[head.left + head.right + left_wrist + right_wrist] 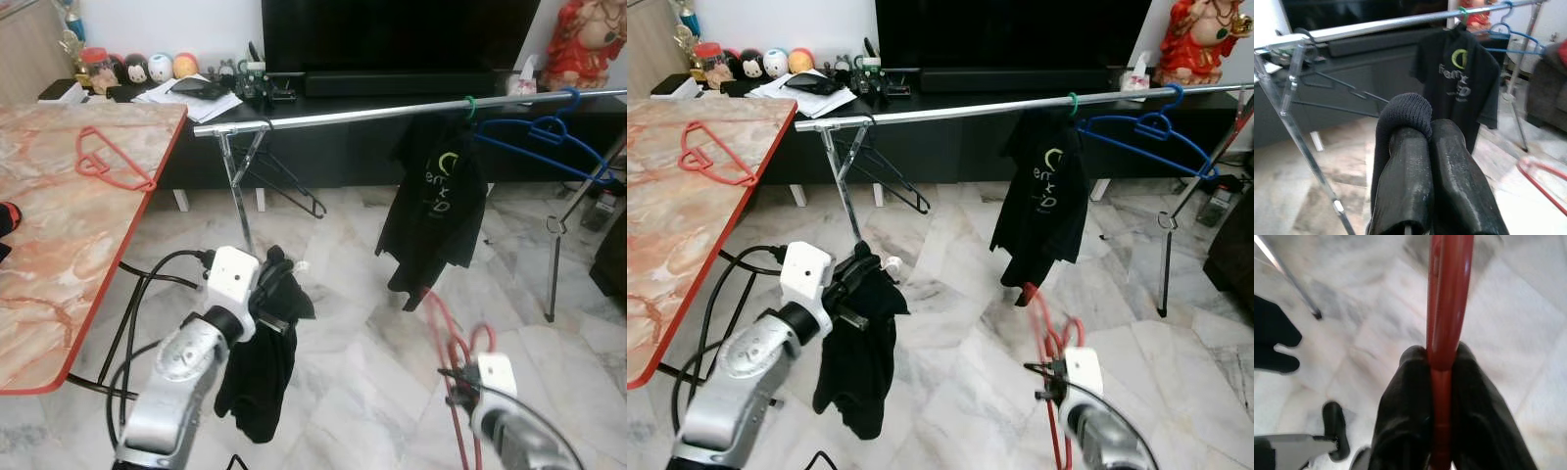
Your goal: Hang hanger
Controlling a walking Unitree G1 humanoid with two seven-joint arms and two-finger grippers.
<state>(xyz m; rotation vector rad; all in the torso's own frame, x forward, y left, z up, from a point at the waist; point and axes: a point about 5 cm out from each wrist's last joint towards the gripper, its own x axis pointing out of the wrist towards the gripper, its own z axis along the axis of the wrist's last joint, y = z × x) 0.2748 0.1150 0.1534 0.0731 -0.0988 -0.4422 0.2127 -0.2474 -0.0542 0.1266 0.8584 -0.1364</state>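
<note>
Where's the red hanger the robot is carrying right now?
The red hanger is clamped in the right gripper, low on the robot's right above the marble floor, below and in front of the black T-shirt on the rail.

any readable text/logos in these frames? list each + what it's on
Black T-shirt hanging on the rail: a green ring logo over pale lettering, too blurred to read.
Papers on the TV bench: print too small to read.
Nothing else legible.
</note>
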